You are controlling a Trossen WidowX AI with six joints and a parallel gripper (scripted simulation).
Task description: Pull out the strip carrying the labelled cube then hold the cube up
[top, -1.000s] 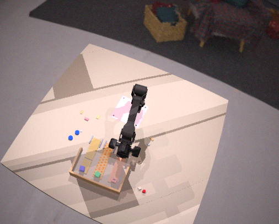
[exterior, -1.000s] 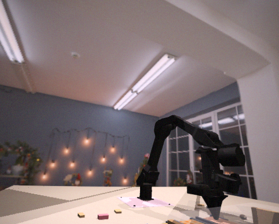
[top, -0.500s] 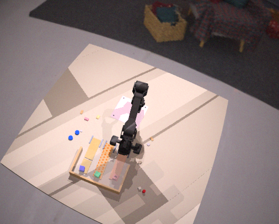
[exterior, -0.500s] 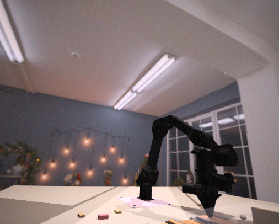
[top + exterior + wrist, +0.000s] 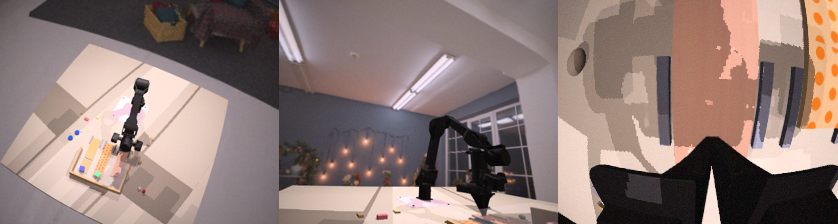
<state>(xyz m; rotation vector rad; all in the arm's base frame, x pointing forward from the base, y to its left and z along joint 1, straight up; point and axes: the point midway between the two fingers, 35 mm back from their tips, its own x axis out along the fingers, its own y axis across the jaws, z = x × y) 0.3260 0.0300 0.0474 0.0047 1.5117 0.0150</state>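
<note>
My gripper (image 5: 123, 152) (image 5: 483, 206) (image 5: 711, 142) is shut, with nothing between its fingers. Its tip points straight down onto the near end of the salmon-pink strip (image 5: 119, 165) (image 5: 714, 60) (image 5: 489, 218). A small pinkish cube (image 5: 117, 174) sits on that strip's far end. To its right lies an orange dotted strip (image 5: 104, 160) (image 5: 822, 28) carrying a green cube (image 5: 97, 174). Further right lies a plain orange strip (image 5: 93, 147) with a break across it; its far piece carries a blue-purple cube (image 5: 81, 168). I cannot read any label on the cubes.
The strips lie inside a low wooden frame (image 5: 75, 160) and run between grey-blue guide bars (image 5: 663, 100) (image 5: 763, 103). Small loose pieces lie about: blue discs (image 5: 70, 137), a pink block (image 5: 86, 118) (image 5: 381, 216), a red ball (image 5: 144, 191). The arm's base stands on a pink sheet (image 5: 121, 108).
</note>
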